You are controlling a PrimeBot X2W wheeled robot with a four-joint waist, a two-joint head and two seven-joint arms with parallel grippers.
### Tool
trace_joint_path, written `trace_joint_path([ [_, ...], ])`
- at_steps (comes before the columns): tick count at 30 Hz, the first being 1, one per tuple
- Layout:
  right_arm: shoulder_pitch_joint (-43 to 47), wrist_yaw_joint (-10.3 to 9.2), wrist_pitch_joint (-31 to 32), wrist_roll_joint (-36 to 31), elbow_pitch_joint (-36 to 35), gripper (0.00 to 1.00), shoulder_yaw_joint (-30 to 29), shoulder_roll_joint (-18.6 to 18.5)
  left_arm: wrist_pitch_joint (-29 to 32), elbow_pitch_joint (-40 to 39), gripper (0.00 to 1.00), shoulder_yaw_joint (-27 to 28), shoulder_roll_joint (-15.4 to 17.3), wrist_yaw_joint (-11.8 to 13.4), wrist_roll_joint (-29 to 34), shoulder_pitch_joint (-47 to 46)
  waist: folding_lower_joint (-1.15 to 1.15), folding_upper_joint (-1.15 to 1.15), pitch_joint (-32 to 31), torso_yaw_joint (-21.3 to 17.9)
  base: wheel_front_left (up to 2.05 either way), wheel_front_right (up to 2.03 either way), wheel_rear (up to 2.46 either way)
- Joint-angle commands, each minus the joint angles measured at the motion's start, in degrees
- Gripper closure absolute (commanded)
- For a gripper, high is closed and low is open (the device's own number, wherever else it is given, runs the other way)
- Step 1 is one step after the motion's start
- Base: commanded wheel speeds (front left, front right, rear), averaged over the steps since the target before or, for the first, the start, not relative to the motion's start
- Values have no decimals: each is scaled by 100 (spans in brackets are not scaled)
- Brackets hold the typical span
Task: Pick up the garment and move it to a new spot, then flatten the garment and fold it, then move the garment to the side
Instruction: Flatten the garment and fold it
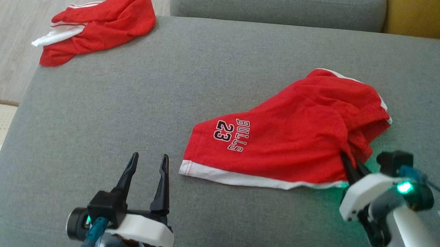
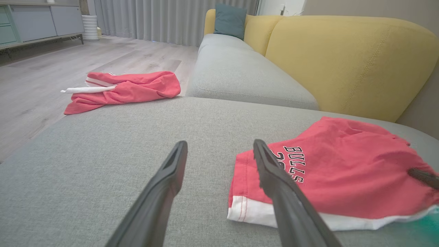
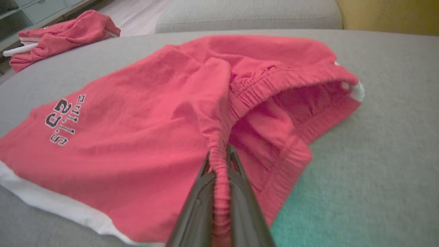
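- My right hand (image 1: 350, 160) is clamped on the elastic waistband (image 3: 260, 85) of the red shorts (image 1: 290, 142). In the right wrist view the puckered band runs down between the two dark fingers, so I judge the pinch to be firm.
- My left hand (image 1: 149, 156) has its fingers spread apart and holds nothing. It hovers over the grey sofa seat (image 1: 130, 107), just left of the shorts' near corner and clear of the cloth.
- The shorts lie on the right half of the seat. Their long axis runs from the red leg end, which faces my left hand, across to the waist opening on the right, where my right hand grips.
- The lift turns on that layout. I hold one end only, so I expect the leg end with the black "BULLS 23" print (image 1: 231, 134) to hang and trail as I raise it.
- The cloth looks thin, matte and soft. It is rumpled and gaping at the waist and lies flatter toward the hem, and the hem band is a clean white strip with red stitching.
- The seat cover is a coarse grey weave, which may drag on the fabric.
- A second red-and-white garment (image 1: 101, 23) lies bunched at the far left corner of the seat, well apart. I'd choose a new spot away from it.
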Motion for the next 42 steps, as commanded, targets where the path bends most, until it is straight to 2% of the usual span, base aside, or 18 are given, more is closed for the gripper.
trace_joint_path([
  [1,-361,42,-86,-79,-46,100,54,-7,-70,-189,0,151,-40,1,21,-107,0,0,14,10,0,0,0],
  [10,-1125,42,-420,-529,1216,100,-28,95,-70,-141,0,101,-40,-4,-3,-163,0,0,67,118,0,0,0],
  [11,-1185,42,-483,-580,1346,96,-25,107,-70,-137,0,107,-40,-3,-3,-164,0,0,68,123,0,0,0],
  [13,-1265,42,-629,-624,1540,35,-11,144,-70,-135,0,130,-40,3,-3,-159,0,0,66,108,0,0,0],
  [14,-1290,42,-714,-639,1607,0,4,150,-70,-138,0,147,-40,12,-4,-152,0,0,61,87,0,0,0],
  [20,-1262,42,-1186,-570,1691,0,64,148,-70,-151,0,206,-40,12,-10,-111,0,0,-3,-184,0,0,0],
  [27,-981,42,-1548,-443,1356,0,52,233,-70,-151,0,299,-40,-5,-2,-108,0,0,-105,-598,0,0,0],
  [34,-563,42,-1849,-619,410,0,-264,333,-70,-175,0,394,-40,-54,50,-90,0,0,-275,-856,0,0,0],
  [42,193,42,-1928,-986,-830,0,-622,675,-70,-164,0,545,-40,-85,43,134,0,0,-482,-917,0,0,0],
])
